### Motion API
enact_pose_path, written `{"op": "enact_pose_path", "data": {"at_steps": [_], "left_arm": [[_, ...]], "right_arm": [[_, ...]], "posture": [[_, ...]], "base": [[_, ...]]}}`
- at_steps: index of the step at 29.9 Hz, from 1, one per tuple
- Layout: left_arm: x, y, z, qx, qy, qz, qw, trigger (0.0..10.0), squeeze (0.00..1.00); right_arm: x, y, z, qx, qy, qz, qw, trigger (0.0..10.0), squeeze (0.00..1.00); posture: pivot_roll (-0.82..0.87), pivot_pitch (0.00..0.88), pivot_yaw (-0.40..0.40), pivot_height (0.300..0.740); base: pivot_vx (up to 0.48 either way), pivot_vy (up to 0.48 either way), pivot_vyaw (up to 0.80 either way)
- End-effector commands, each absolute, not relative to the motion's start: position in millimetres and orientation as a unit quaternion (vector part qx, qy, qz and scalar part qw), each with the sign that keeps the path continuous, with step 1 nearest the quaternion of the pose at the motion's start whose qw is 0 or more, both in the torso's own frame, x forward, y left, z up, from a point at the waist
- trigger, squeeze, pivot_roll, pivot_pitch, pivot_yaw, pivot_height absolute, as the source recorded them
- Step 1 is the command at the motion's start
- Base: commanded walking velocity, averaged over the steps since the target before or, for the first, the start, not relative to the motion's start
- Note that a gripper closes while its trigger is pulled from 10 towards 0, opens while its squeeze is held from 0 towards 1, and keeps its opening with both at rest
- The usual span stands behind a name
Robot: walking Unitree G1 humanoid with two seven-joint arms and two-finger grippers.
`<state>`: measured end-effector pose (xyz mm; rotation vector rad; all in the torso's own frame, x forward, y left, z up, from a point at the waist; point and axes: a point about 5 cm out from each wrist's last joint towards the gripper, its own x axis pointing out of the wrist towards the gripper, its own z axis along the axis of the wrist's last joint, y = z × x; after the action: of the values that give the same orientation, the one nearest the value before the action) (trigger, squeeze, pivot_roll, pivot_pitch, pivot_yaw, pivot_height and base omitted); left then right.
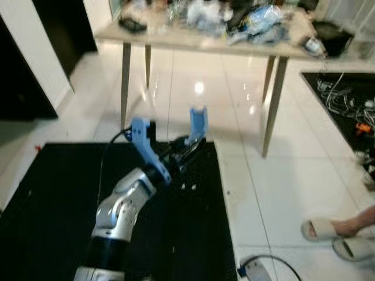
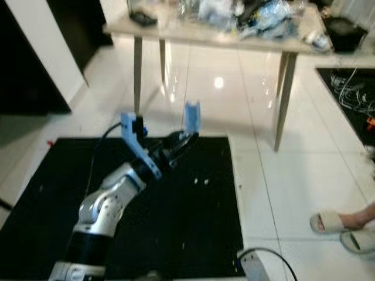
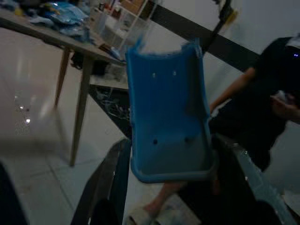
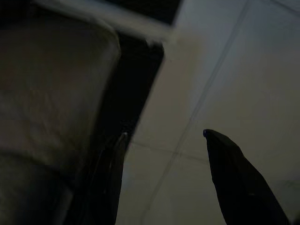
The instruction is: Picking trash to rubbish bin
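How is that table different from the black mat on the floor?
The table is pale, on slanted legs; the mat is black and flat. The table is heaped with clutter; the mat has a few white specks, with the left claw above it. Both sit on white floor.

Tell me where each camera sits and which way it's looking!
Left eye view: on the head, looking down at the black mat, the table and the raised left hand.
Right eye view: the other eye, same scene, same silver arm.
Left wrist view: looks along the left hand, past the blue plastic piece it holds, at the table and a seated person.
Right wrist view: dark; two black fingers over floor tiles.
Both eyes and the left wrist share the table.
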<state>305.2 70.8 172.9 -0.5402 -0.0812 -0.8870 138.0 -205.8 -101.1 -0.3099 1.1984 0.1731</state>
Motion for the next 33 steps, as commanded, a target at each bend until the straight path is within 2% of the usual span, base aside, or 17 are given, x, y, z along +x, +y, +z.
{"op": "enact_pose_path", "data": {"at_steps": [1,3,8,17,33], "left_arm": [[306.5,76.7,164.4,-0.262,-0.029,-0.403,0.876,10.0,0.0],[306.2,76.2,164.6,-0.26,-0.03,-0.406,0.876,10.0,0.0],[306.9,74.3,161.6,-0.249,-0.026,-0.405,0.879,10.0,0.0],[307.4,75.0,161.0,-0.244,-0.03,-0.4,0.883,10.0,0.0],[313.4,91.5,157.2,-0.24,-0.035,-0.358,0.902,10.0,0.0]], "right_arm": [[137.8,-205.6,-101.1,-0.141,0.56,0.084,0.812,10.0,0.0],[130.7,-224.2,-99.6,-0.146,0.566,0.078,0.808,10.0,0.0],[120.1,-243.6,-97.9,-0.153,0.573,0.065,0.803,10.0,0.0],[114.9,-221.9,-104.7,-0.148,0.573,0.078,0.803,10.0,0.0],[120.2,-217.5,-104.2,-0.143,0.571,0.082,0.804,10.0,0.0]], "posture": [[0.05,0.081,-0.012,0.74],[0.05,0.081,-0.012,0.74],[0.05,0.079,-0.014,0.74],[0.05,0.076,-0.017,0.74],[0.05,0.087,-0.015,0.74]], "base": [[0.0,0.0,0.69],[0.0,0.0,0.69],[0.0,0.0,0.69],[0.0,0.0,0.69],[0.0,0.0,0.69]]}}
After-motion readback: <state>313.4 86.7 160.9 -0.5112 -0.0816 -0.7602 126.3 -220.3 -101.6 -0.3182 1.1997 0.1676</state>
